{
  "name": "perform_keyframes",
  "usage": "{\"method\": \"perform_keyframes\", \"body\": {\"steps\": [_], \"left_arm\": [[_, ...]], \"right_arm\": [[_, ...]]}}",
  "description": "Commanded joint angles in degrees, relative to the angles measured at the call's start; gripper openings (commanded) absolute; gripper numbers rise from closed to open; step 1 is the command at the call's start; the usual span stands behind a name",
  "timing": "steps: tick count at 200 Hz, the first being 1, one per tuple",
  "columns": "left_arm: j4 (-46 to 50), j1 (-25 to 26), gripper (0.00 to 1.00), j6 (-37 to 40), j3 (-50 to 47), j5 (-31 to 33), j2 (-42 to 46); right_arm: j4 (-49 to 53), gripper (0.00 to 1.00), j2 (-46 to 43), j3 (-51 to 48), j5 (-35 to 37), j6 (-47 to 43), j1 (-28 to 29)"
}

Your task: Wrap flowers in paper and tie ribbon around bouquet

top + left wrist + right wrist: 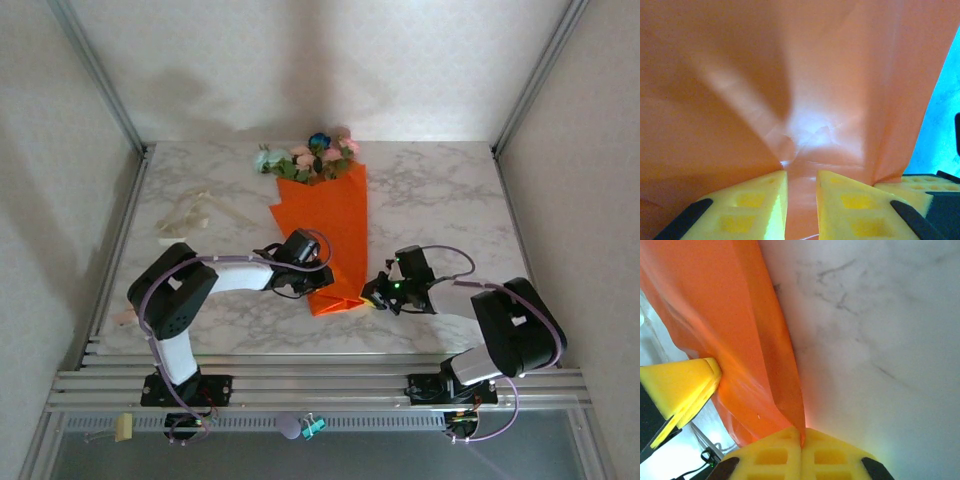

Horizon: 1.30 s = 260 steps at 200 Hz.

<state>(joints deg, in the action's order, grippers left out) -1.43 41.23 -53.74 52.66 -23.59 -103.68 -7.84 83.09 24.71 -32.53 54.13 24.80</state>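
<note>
Paper [735,315] in tightly closed right gripper [801,439]

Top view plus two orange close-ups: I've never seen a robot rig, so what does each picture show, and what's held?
The top view looks down on a left arm and a right arm bolted at the near edge of a table. On it lie orange paper folded over flowers, blooms sticking out at the far end, and a loose ribbon to the left. The close-ups come from a camera on each wrist; the yellow blocks are finger pads. The left tool is slightly open at the paper; the right tool is shut on the paper's edge.
</note>
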Motion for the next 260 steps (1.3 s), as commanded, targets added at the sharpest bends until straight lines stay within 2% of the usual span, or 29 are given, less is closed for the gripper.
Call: {"method": "perform_keyframes", "body": {"steps": [1,10,33,41,42,44,50,64,73,75,81,85,92,98,109,120,129,149,170,191,205,219,260], "left_arm": [[5.7,0.2,0.23,1.4,-0.7,2.5,-2.7],[5.7,0.2,0.23,1.4,-0.7,2.5,-2.7],[5.9,0.3,0.23,1.4,-0.6,2.7,-2.5],[5.9,0.3,0.23,1.4,-0.6,2.7,-2.5],[5.9,0.3,0.23,1.4,-0.6,2.7,-2.5],[5.9,0.3,0.23,1.4,-0.6,2.8,-2.5],[5.7,0.3,0.23,1.2,-0.7,2.9,-2.3],[6.0,0.3,0.23,0.9,-0.4,3.7,-1.0],[7.0,0.3,0.29,0.6,0.5,4.3,0.4],[7.4,0.3,0.31,0.6,0.6,4.5,0.9],[8.5,0.3,0.36,0.5,1.8,5.0,2.1],[9.5,0.3,0.38,0.4,2.6,5.3,3.1],[11.3,0.3,0.43,0.1,4.3,6.3,4.8],[12.8,0.0,0.47,-0.1,5.6,7.2,6.5],[15.7,-0.6,0.53,-1.1,7.9,8.7,9.6],[18.5,-1.9,0.54,-2.2,9.8,10.7,12.9],[21.0,-3.7,0.54,-3.5,10.5,12.5,15.5],[25.9,-11.3,0.57,-4.8,11.4,15.5,20.1],[31.9,-21.7,0.61,-2.3,15.1,23.0,19.4],[34.7,-29.8,0.6,0.1,21.7,30.9,11.8],[37.8,-33.0,0.59,1.3,28.7,34.0,3.6],[42.5,-34.3,0.6,1.6,36.8,38.1,-4.8],[47.0,-35.3,0.61,1.3,54.1,39.3,-22.0]], "right_arm": [[4.8,0.47,-1.9,-1.5,0.9,0.4,0.3],[5.1,0.54,-2.5,-1.5,0.7,0.6,0.5],[6.2,0.52,-3.7,-1.7,0.9,0.5,1.0],[6.3,0.43,-3.7,-1.9,1.0,0.5,1.2],[6.3,0.37,-3.7,-2.0,1.0,0.4,1.1],[6.3,0.31,-3.5,-2.0,1.1,0.4,1.1],[6.5,0.0,-3.2,-2.2,1.7,0.5,1.1],[6.5,0.0,-2.4,-2.2,2.6,0.9,1.2],[8.1,0.0,-2.5,-1.7,3.6,1.2,1.2],[8.8,0.06,-2.7,-1.6,4.0,1.3,1.1],[11.0,0.33,-3.5,-1.2,5.2,1.3,1.3],[12.6,0.47,-4.4,-1.0,6.0,1.3,1.3],[16.1,0.59,-6.6,-0.6,7.7,1.1,1.3],[19.3,0.63,-9.5,-0.5,9.4,0.9,1.2],[25.5,0.63,-15.1,1.6,12.6,0.2,1.2],[31.4,0.52,-20.4,3.3,15.7,-0.4,1.3],[35.5,0.5,-23.8,4.7,17.8,-0.7,1.2],[40.3,0.49,-27.4,7.9,19.5,-2.3,1.3],[43.3,0.49,-23.3,13.3,20.0,-6.3,1.5],[46.1,0.51,-17.1,21.1,21.0,-11.1,2.3],[47.5,0.51,-14.5,25.9,21.8,-13.8,2.9],[48.9,0.52,-12.9,30.5,22.6,-15.8,3.2],[50.7,0.53,-11.6,36.6,23.0,-17.0,3.3]]}}
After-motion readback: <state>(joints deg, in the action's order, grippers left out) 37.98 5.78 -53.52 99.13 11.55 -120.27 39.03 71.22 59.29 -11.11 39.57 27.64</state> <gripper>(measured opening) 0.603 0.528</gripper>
